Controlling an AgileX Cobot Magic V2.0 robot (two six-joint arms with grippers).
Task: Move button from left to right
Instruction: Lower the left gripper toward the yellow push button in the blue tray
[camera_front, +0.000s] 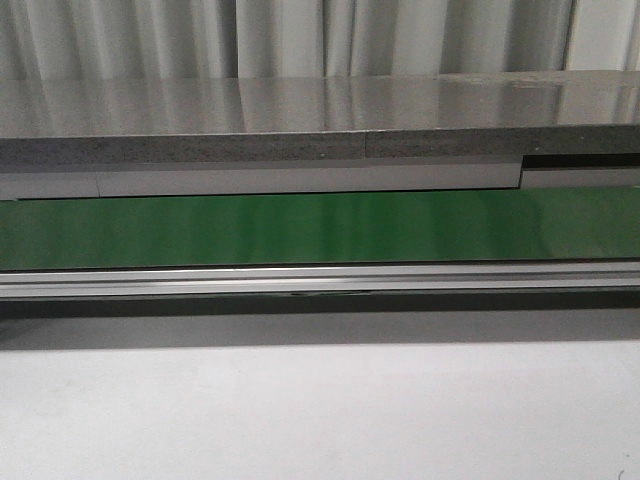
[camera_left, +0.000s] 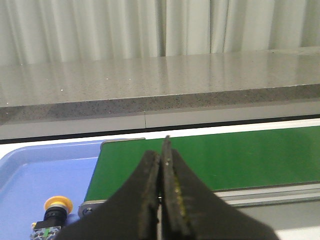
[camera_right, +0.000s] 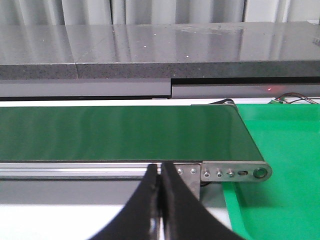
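**A:** Where is the button (camera_left: 56, 214) right now?

**B:** In the blue tray (camera_left: 35, 170) at the left end of the green conveyor belt (camera_left: 215, 157), just beside the belt's end roller. Only the left wrist view shows it: yellow-orange head up and a little tilted, black body below with a green mark (partly cut off by the edge of the view).

**A:** So the step in hand is the pick?

**B:** I judge so; nothing has been grasped yet. To do it well, the left gripper (camera_left: 161, 172) needs to part its fingers first, come down over the tray, and close on the boxy black body, not the rounded head, which would likely slip. Keeping clear of the tray wall and the belt frame matters too.

**A:** And the fingers?

**B:** The left pair are pressed together, no gap, holding nothing and touching nothing. The right gripper (camera_right: 160, 177) is the same: fingers closed on each other, empty, hanging above the belt's near rail with the green tray (camera_right: 280, 165) (the likely drop-off side) to its right.

**A:** The front view?

**B:** Just belt, grey counter (camera_front: 320, 105) and white table (camera_front: 320, 410); no arms, no button.
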